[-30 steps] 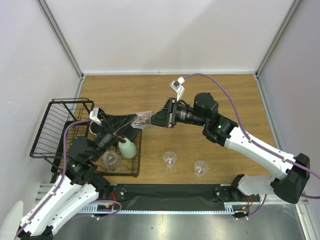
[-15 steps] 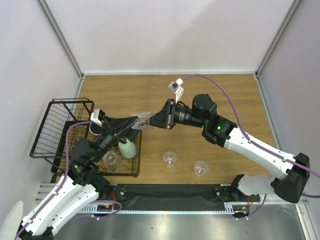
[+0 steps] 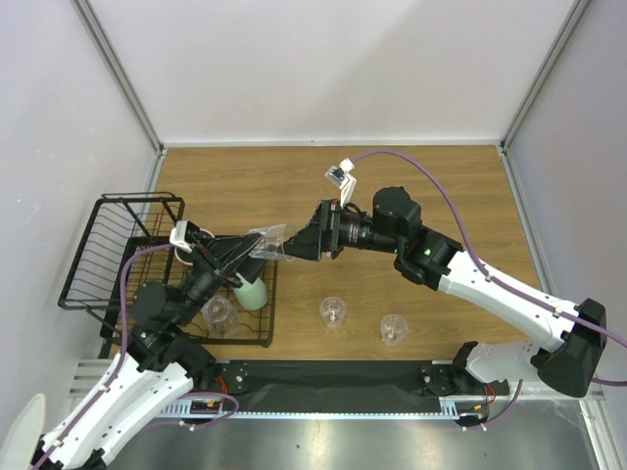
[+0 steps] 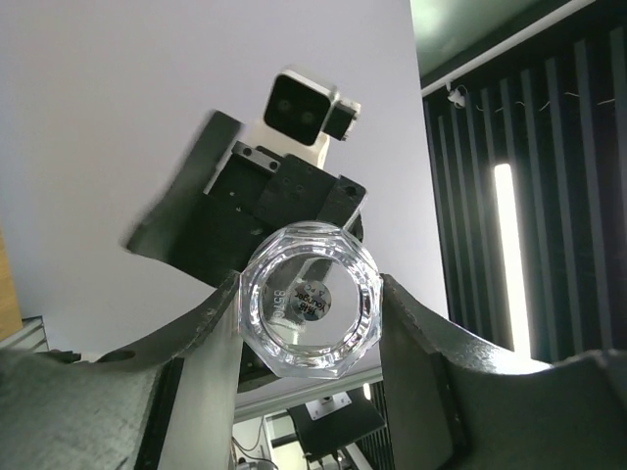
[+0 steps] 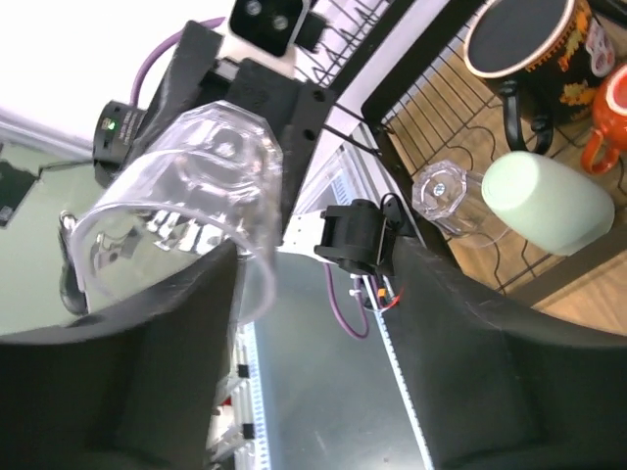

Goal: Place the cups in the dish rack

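This looks like an arm-to-arm handover. The clear tumbler point(image 3: 265, 242) hangs in the air above a corner of the flat grid of the dish rack point(image 3: 103, 257), between the tips of the two arms. In the left wrist view, the left gripper point(image 4: 310, 294) has its jaws pressed against both sides of the tumbler's faceted base, so it appears to be clamped there. In the right wrist view, the right gripper point(image 5: 315, 257) has its jaws spread wide. The tumbler lies tilted with its rim toward that camera, overlapping one finger and off to the side of the gap, so I judge that the right arm has no grip on it. The next move calls for the right arm to draw straight back without clipping the rim. The left arm then has to lower the tumbler onto a free patch of grid. The pale mint-green cup point(image 3: 252, 292), a lying tumbler point(image 3: 217, 313), the dark mug point(image 5: 524, 44) and the orange-red cup point(image 5: 607, 113) already sit in the rack. A middle tumbler point(image 3: 333, 311) and a right-hand tumbler point(image 3: 393, 328) wait on the tabletop point(image 3: 411, 186).
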Tool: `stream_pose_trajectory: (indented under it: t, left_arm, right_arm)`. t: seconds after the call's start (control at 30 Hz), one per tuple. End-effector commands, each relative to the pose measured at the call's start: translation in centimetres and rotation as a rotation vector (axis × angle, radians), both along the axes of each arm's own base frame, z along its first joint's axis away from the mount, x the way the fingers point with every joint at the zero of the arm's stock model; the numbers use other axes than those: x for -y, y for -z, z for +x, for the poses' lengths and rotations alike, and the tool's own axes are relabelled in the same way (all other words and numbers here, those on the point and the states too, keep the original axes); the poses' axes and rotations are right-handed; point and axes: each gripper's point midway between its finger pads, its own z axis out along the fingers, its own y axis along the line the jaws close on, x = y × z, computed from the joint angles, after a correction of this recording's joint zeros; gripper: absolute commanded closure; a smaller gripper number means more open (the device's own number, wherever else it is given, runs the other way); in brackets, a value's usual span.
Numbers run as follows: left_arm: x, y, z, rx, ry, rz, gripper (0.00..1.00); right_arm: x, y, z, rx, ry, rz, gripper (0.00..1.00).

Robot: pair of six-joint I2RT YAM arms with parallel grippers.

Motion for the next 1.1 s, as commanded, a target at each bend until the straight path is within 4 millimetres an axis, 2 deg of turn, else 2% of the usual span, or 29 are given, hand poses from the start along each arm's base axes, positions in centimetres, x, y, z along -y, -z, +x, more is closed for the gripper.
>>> stream_pose_trajectory:
  t: [0.0, 0.07, 0.1, 0.17, 0.2, 0.23, 0.33, 0.37, 0.4, 0.43, 0.47, 0.5, 0.6, 0.67, 0.7, 0.73, 0.77, 0.8, 0.83, 0.87, 0.9, 1.0, 1.07]
  left_arm:
    - [-0.6, -1.5, -0.5, 0.03, -0.011, -0.032, 1.0]
    - [-0.6, -1.1, -0.4, 0.033, -0.024, 0.011, 1.0]
    - [-0.7, -1.6, -0.7, 0.044, -0.026, 0.021, 1.0]
    - [-0.6, -0.8, -0.4, 0.04, -0.049, 0.098, 1.0]
    - [-1.0, -2.1, -0.7, 0.071, -0.062, 0.101, 1.0]
    - [-0.7, -0.7, -0.4, 0.028, -0.061, 0.169, 1.0]
    - [-0.4, -1.4, -0.4, 0.073, -0.073, 0.294, 1.0]
    - [-0.2, 0.0, -0.1, 0.065, -0.07, 0.391, 1.0]
    - [-0.1, -1.0, 0.0, 0.082, -0.074, 0.425, 1.0]
    - [0.0, -1.0, 0.3, 0.088, -0.077, 0.464, 1.0]
    - [-0.1, 0.0, 0.4, 0.094, -0.081, 0.553, 1.0]
    - [-0.4, -1.0, 1.0, 0.102, -0.113, 0.586, 1.0]
    - [-1.7, -0.8, 1.6, 0.115, -0.161, 0.757, 1.0]
    - [-2.4, 0.3, 3.2, 0.11, -0.21, 0.907, 1.0]
    - [-3.3, 0.4, 3.0, 0.087, -0.216, 0.973, 1.0]
    - [-3.9, 0.9, 4.1, 0.056, -0.258, 1.042, 1.0]
    - [-4.7, 1.0, 4.4, 0.077, -0.275, 1.118, 1.0]
    - [-5.6, -0.6, 4.5, 0.098, -0.324, 1.138, 1.0]
    - [-6.5, -0.3, 4.6, 0.084, -0.344, 1.196, 1.0]
    - [-8.2, -0.6, 5.5, 0.078, -0.429, 1.272, 1.0]
    - [-9.3, -2.0, 5.6, 0.091, -0.484, 1.287, 1.0]
    - [-13.2, -3.6, 6.3, 0.066, -0.654, 1.413, 1.0]
    - [-15.9, -3.4, 6.4, -0.003, -0.743, 1.532, 1.0]
  right_arm:
    - [0.5, -1.7, -0.2, 0.042, 0.013, 0.019, 0.22]
    - [1.0, -1.4, -0.2, 0.044, 0.026, -0.004, 0.15]
    - [1.2, -1.2, -0.1, 0.041, 0.039, -0.021, 0.11]
    - [1.9, -1.5, 0.0, 0.05, 0.059, -0.033, 0.09]
    - [2.3, -1.4, 0.1, 0.054, 0.071, -0.053, 0.07]
    - [2.7, -1.5, 0.1, 0.059, 0.08, -0.057, 0.07]
    - [4.4, -2.3, 0.2, 0.065, 0.116, -0.061, 0.05]
    - [5.3, -3.1, 0.2, 0.077, 0.132, -0.044, 0.05]
    - [5.8, -3.1, 0.1, 0.074, 0.138, -0.051, 0.04]
    - [6.3, -3.4, 0.0, 0.078, 0.146, -0.048, 0.04]
    - [7.0, -4.1, -0.1, 0.09, 0.162, -0.039, 0.04]
    - [7.8, -3.7, 0.2, 0.082, 0.185, -0.059, 0.04]
    - [9.5, -4.2, 0.0, 0.097, 0.218, -0.072, 0.03]
    - [10.4, -4.1, 0.3, 0.099, 0.243, -0.079, 0.03]
    - [10.9, -4.0, 0.2, 0.096, 0.251, -0.085, 0.03]
    - [11.3, -4.0, 0.5, 0.095, 0.266, -0.086, 0.03]
    - [11.5, -3.7, 0.6, 0.089, 0.271, -0.093, 0.02]
    - [11.7, -3.3, 0.6, 0.077, 0.275, -0.102, 0.02]
    - [12.1, -3.4, 0.6, 0.079, 0.279, -0.1, 0.02]
    - [12.2, -3.2, 0.6, 0.077, 0.281, -0.103, 0.02]
    - [12.3, -2.9, 0.6, 0.07, 0.281, -0.107, 0.02]
    - [12.4, -2.6, 0.7, 0.057, 0.28, -0.112, 0.02]
    - [12.4, -2.3, 0.9, 0.051, 0.274, -0.118, 0.02]
